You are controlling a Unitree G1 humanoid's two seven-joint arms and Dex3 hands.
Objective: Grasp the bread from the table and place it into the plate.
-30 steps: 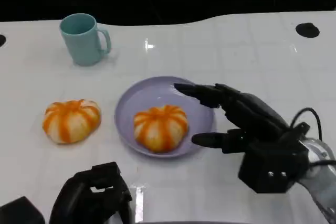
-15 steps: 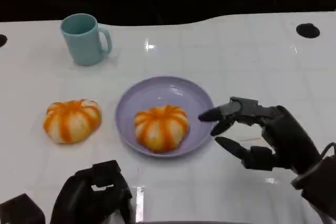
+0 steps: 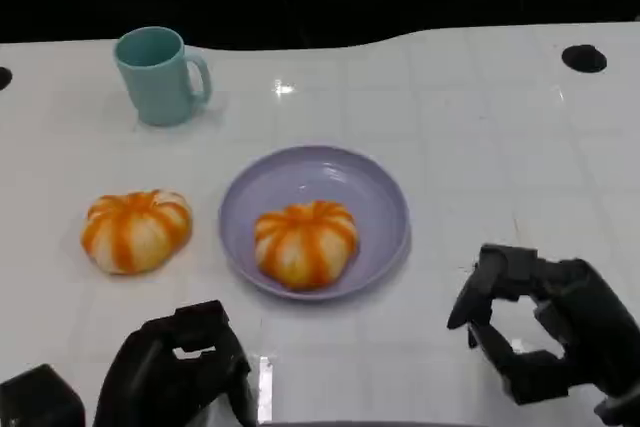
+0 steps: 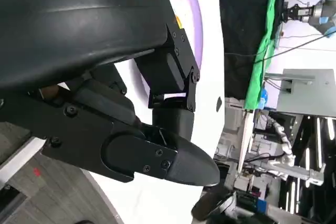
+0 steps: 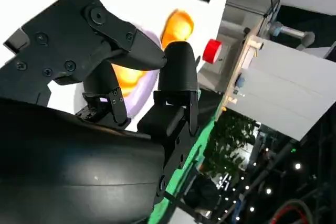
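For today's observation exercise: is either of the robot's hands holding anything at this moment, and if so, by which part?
Nothing is held. The right hand hangs empty beside the plate; the left hand holds nothing either.

1. A robotics lab or workshop.
2. A robot arm [image 4: 321, 10] and machinery on stands show past the white table [image 3: 480, 127].
3. A red emergency-stop button [image 5: 212, 51], green curtain [image 4: 264, 45] and loose cables sit beyond.
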